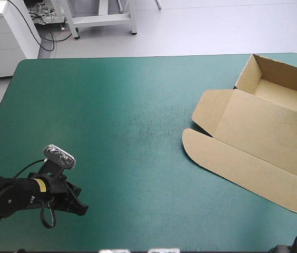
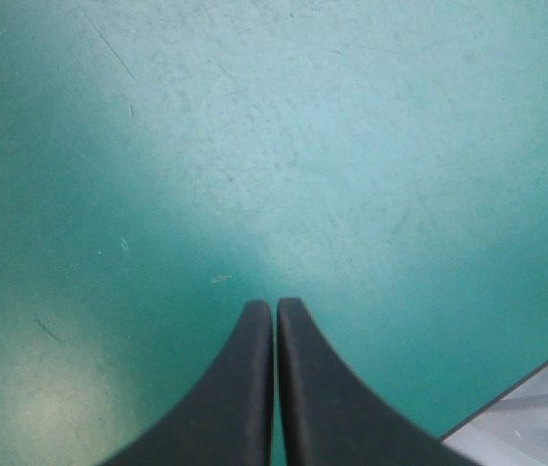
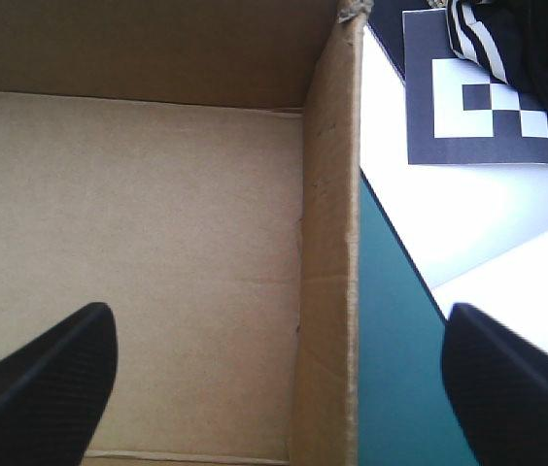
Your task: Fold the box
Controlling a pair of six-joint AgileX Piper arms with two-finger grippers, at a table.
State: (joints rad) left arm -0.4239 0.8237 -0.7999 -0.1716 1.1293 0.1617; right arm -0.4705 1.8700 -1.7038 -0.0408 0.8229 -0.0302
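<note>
With the box (image 1: 254, 126) at the worktop's (image 1: 111, 105) far right corner and our left gripper (image 2: 274, 306) closed, empty, by the near left one, we should centre our wide-spread right gripper (image 3: 279, 325) astride what seems its side wall before pinching.
</note>
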